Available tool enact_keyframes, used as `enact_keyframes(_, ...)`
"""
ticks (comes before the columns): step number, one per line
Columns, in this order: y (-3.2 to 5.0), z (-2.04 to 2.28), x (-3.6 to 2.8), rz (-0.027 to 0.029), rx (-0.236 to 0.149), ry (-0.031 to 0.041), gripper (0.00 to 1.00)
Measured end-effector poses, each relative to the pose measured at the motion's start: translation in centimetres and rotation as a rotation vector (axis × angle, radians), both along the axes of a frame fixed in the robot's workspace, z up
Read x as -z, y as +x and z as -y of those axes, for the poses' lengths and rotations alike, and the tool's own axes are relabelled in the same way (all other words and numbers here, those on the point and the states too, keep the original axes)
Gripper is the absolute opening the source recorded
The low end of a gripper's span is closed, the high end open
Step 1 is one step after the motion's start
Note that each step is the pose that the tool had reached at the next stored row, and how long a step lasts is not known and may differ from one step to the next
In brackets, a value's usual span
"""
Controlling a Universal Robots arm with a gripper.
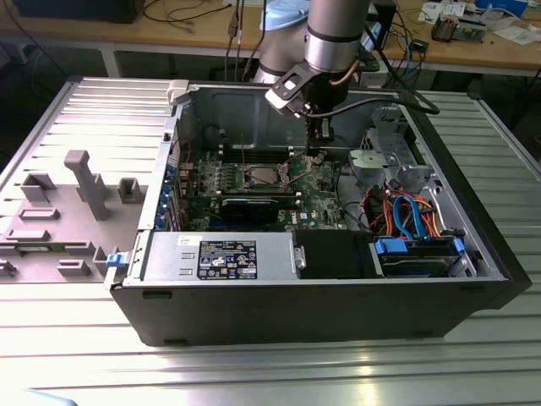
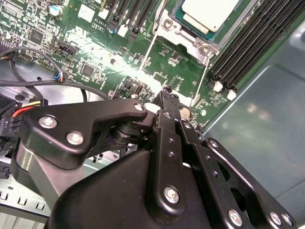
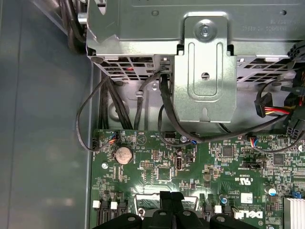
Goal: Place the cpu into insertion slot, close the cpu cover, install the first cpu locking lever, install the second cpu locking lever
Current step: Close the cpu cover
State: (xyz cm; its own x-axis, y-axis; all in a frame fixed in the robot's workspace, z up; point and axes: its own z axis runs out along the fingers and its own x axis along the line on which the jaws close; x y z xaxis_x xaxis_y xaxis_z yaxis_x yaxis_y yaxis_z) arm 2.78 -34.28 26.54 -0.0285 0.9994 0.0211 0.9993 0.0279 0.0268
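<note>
In the second wrist view, cpu point(image 2: 209, 12) in insertion slot point(image 2: 188, 38); end effector point(image 2: 167, 95) closed nearby

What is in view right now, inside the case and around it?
open metal computer case: one, black, on the ribbed metal table
printed circuit board: one, green, inside the case
flat square metal-topped chip: one, silver-grey, in the silver-rimmed socket
long narrow slots: several, black, beside that socket
sheet-metal drive cage: one, silver, beyond the board's edge
moulded plastic fixture: one, grey, exterior view's left, outside the case
hand: one, black, shut, over the board near the socket
</note>
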Motion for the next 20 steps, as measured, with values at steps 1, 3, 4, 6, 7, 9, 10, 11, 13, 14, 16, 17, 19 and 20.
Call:
enact_keyframes(1, 0.01, 0.0, 0.0, 0.0, 0.0, 0.0, 0.11)
enact_keyframes(3, 0.02, 0.0, 0.0, 0.0, 0.0, 0.0, 0.11)
enact_keyframes(4, 0.03, 0.0, 0.0, -0.0001, 0.0, -0.0001, 0.11)
enact_keyframes(6, 0.04, 0.0, 0.0, 0.0, 0.0, 0.0, 0.11)
enact_keyframes(7, 0.05, 0.0, 0.0, 0.0, 0.0, 0.0, 0.11)
enact_keyframes(9, 0.1, 0.0, 0.0, 0.0, 0.0, 0.0, 0.11)
enact_keyframes(10, 0.13, 0.0, 0.0, 0.0, 0.0, 0.0, 0.11)
enact_keyframes(11, 0.15, 0.0, 0.0, 0.0, 0.0, -0.0005, 0.11)
enact_keyframes(13, 0.15, 0.0, 0.0, 0.0, 0.0, -0.0004, 0.11)
enact_keyframes(14, 0.16, 0.0, 0.0, 0.0, 0.0, -0.0004, 0.11)
enact_keyframes(16, 0.17, 0.0, 0.0, 0.0, 0.0, -0.0004, 0.11)
enact_keyframes(17, 0.18, 0.0, 0.0, 0.0, 0.0, -0.0004, 0.11)
enact_keyframes(19, 0.18, 0.0, 0.0, -0.0001, 0.0, -0.0003, 0.11)
enact_keyframes(20, 0.18, 0.0, 0.0, 0.0, 0.0, -0.0003, 0.11)
